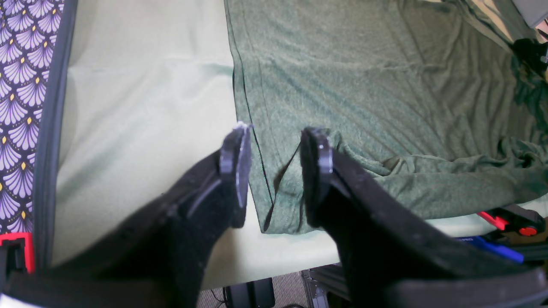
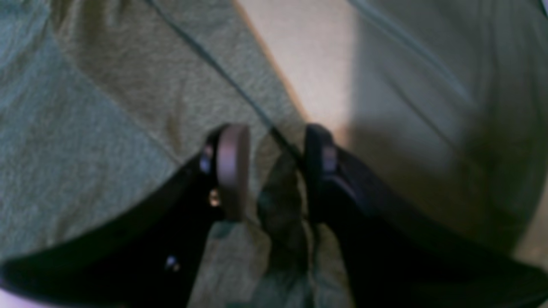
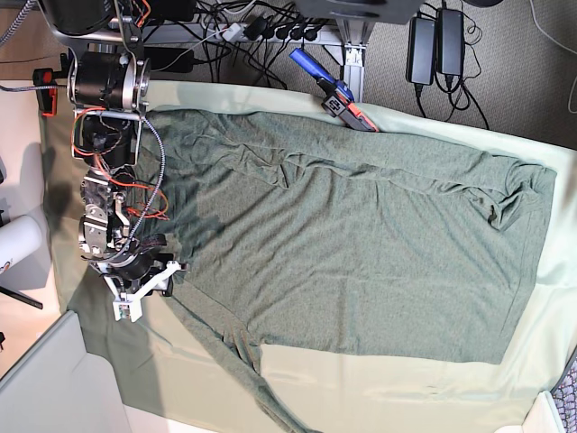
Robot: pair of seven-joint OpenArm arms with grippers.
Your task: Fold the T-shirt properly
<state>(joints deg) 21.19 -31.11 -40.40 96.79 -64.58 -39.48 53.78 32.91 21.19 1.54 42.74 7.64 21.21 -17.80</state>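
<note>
The dark olive T-shirt (image 3: 361,244) lies spread flat over the pale green table cloth (image 3: 433,379), with one long sleeve (image 3: 234,352) trailing toward the near edge. My right gripper (image 3: 153,275) is at the shirt's left end. In the blurry right wrist view it (image 2: 276,171) is open, with a dark fold of the shirt (image 2: 85,128) between its fingers. My left gripper (image 1: 274,158) is open and held well clear of the shirt; beyond its fingers is a corner of the shirt (image 1: 364,85), near the table's edge. The left arm is out of the base view.
A red, black and blue clamp (image 3: 341,97) grips the table's far edge; it also shows in the left wrist view (image 1: 509,220). Purple patterned fabric (image 1: 21,107) borders the table cloth (image 1: 141,107). Cables and power bricks (image 3: 437,41) lie on the floor. A grey panel (image 3: 45,379) stands at the lower left.
</note>
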